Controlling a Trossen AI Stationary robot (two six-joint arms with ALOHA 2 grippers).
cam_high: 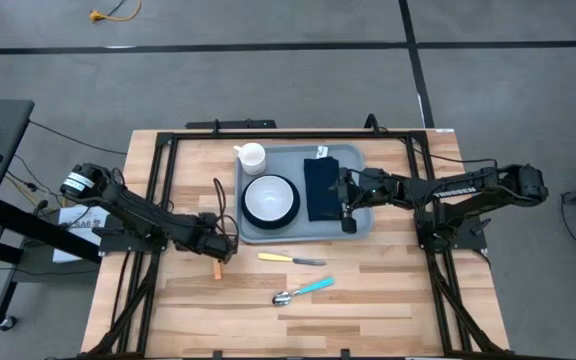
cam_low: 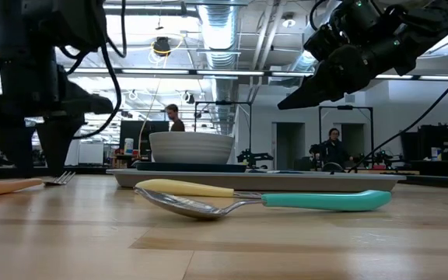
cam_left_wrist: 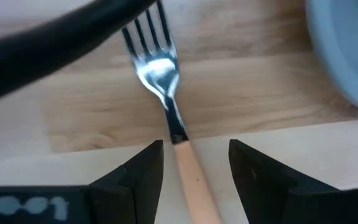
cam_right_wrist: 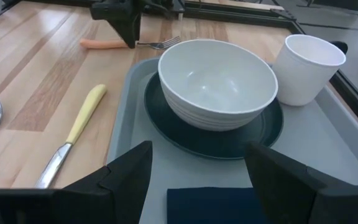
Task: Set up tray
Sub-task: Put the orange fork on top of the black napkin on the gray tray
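I see my left tool (cam_left_wrist: 191,168) part-open astride the fork (cam_left_wrist: 166,93) handle, my right tool (cam_right_wrist: 197,171) wide above the tray (cam_high: 353,225).

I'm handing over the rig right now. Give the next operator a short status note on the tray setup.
Left gripper: open, fingers either side of the fork handle, on the table left of the tray.
Right gripper: open, empty, over the napkin.
Done: plate, bowl, cup and napkin on the tray.
Left: fork, knife and spoon are off the tray, on the table.
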